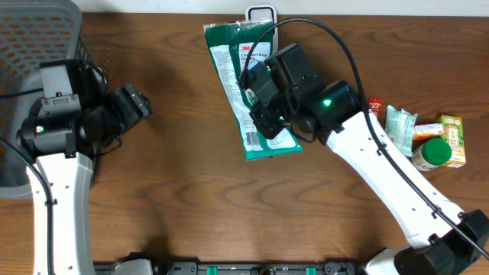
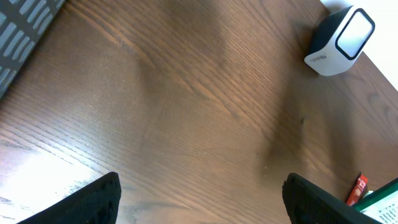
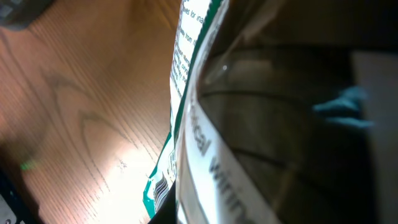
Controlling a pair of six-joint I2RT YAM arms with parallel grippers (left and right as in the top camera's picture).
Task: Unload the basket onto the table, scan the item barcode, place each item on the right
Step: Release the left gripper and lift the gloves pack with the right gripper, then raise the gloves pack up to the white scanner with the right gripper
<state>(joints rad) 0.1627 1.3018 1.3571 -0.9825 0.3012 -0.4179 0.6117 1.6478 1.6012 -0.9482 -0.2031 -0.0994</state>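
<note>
Two arms in play, and this one's mine: my right gripper [image 1: 266, 107] is pinched tight on the flat, glossy green-and-white plastic pack [image 1: 241, 69], held over mid-table with its long axis running 11 to 5 o'clock. Seen from above, its top end meets the boxy, smooth white-and-black barcode scanner [image 1: 260, 13], at 12 o'clock from my fingers. I reckon the pack's code must face it, while my left gripper [image 2: 205, 208], spread wide and empty, sits far off at 9 o'clock.
</note>
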